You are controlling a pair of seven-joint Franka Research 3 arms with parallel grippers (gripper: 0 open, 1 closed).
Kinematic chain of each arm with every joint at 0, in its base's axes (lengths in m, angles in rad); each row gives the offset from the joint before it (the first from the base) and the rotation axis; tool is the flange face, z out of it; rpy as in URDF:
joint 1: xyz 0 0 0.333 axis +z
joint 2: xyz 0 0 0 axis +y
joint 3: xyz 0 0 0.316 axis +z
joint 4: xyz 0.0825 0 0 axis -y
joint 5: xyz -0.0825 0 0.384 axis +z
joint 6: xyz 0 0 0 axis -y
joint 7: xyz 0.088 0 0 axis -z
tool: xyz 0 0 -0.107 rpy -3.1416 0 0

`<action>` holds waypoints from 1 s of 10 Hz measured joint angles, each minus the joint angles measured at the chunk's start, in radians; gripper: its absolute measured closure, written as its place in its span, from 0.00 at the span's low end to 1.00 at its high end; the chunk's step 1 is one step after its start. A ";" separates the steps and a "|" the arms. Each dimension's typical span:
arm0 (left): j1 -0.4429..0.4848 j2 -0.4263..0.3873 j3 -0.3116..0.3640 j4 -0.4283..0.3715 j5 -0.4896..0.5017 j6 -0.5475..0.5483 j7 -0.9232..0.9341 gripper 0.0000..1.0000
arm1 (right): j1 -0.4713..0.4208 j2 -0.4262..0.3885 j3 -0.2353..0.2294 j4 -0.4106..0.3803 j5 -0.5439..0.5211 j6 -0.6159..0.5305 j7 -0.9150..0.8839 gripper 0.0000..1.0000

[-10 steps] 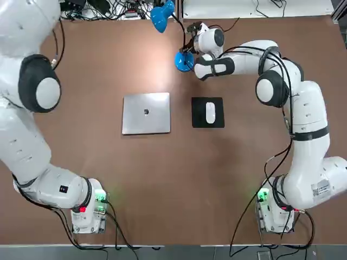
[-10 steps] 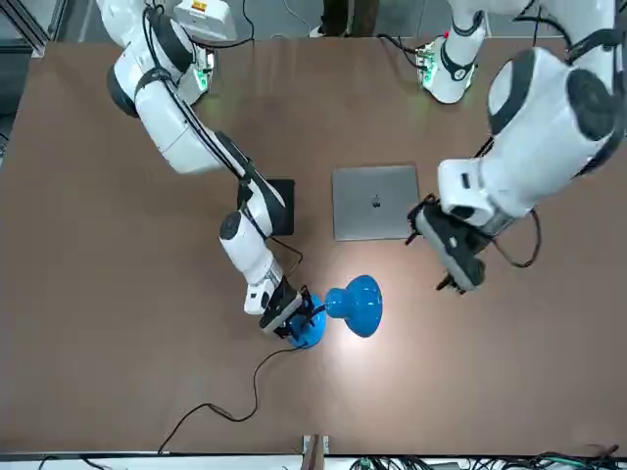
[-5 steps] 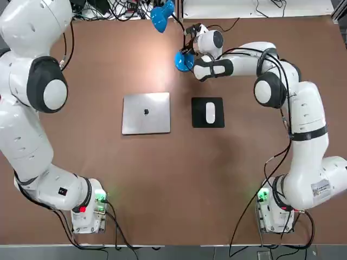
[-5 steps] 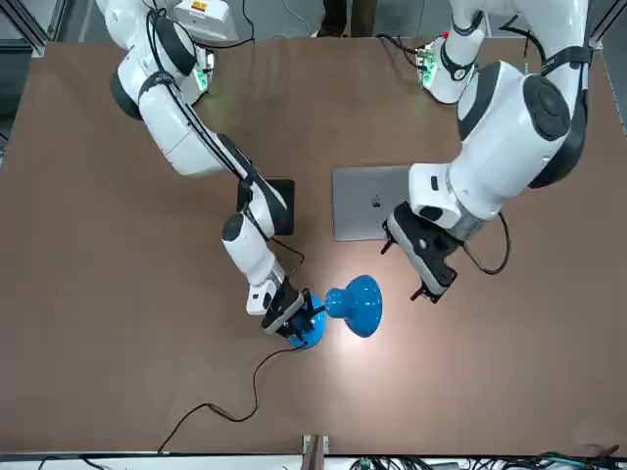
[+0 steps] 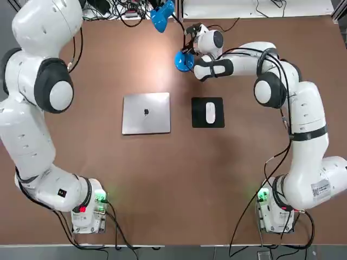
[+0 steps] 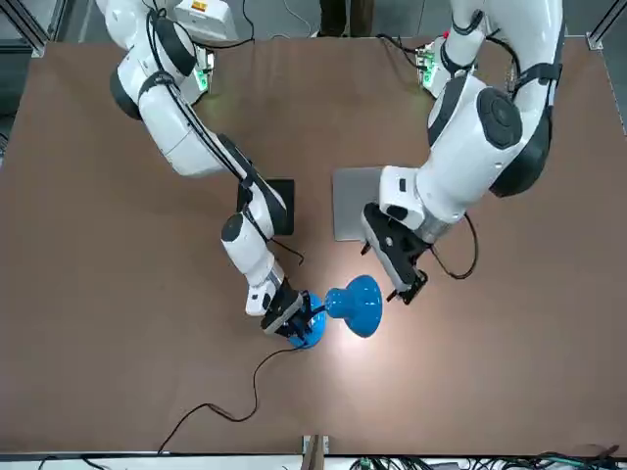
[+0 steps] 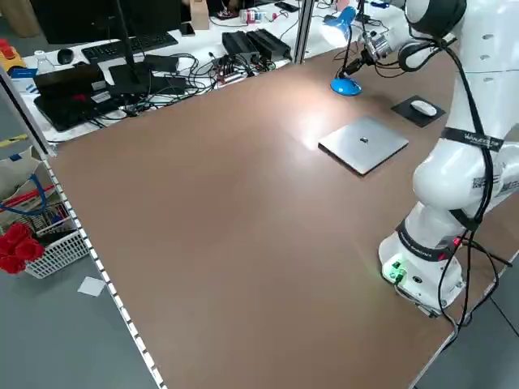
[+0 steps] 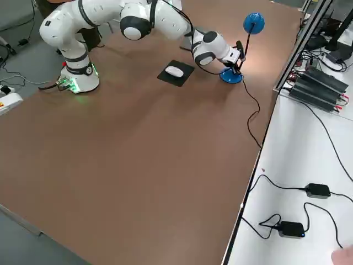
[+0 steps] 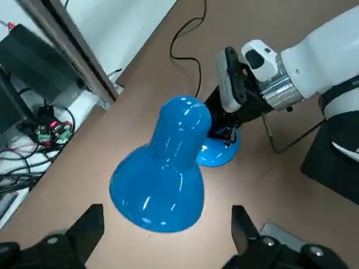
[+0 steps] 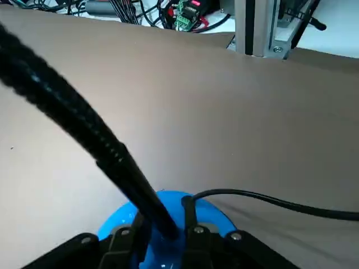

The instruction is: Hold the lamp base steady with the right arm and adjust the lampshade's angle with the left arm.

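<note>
The lamp base (image 5: 183, 61) is a small blue disc near the table's far edge, with a thin black neck rising from it. My right gripper (image 10: 162, 232) is down on the base (image 10: 162, 218), its fingers closing around the foot of the neck. The blue lampshade (image 6: 358, 305) hangs on the bent neck just beside the base (image 6: 306, 331). My left gripper (image 6: 404, 292) hovers close beside the shade without touching it. In the left wrist view its fingers (image 9: 92, 218) are spread wide, with the lampshade (image 9: 165, 179) ahead between them.
A closed silver laptop (image 5: 146, 112) and a white mouse on a black pad (image 5: 210, 112) lie mid-table. The lamp's black cord (image 6: 225, 406) trails toward the far edge. A metal post (image 9: 73, 50) and cables stand just beyond that edge.
The left arm has swung in toward the lampshade, bringing its open gripper next to it. The right gripper's fingers are closing around the neck at the lamp base.
</note>
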 joint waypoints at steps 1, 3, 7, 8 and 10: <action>0.002 0.015 -0.001 0.000 -0.046 0.024 0.069 0.00 | 0.000 0.000 -0.003 0.000 0.000 0.000 0.000 0.73; 0.012 0.050 -0.002 0.001 -0.110 0.081 0.209 0.00 | 0.000 0.001 -0.005 0.001 0.000 0.000 0.000 0.75; 0.014 0.082 -0.020 0.002 -0.173 0.126 0.498 0.00 | 0.001 0.001 -0.005 0.002 0.000 0.000 -0.001 0.77; 0.014 0.089 -0.022 0.003 -0.204 0.127 0.567 0.00 | 0.001 0.001 -0.005 0.002 0.000 0.000 -0.001 0.77; 0.015 0.102 -0.023 0.003 -0.247 0.127 0.647 0.01 | 0.002 0.001 -0.008 0.002 0.000 0.001 -0.002 0.77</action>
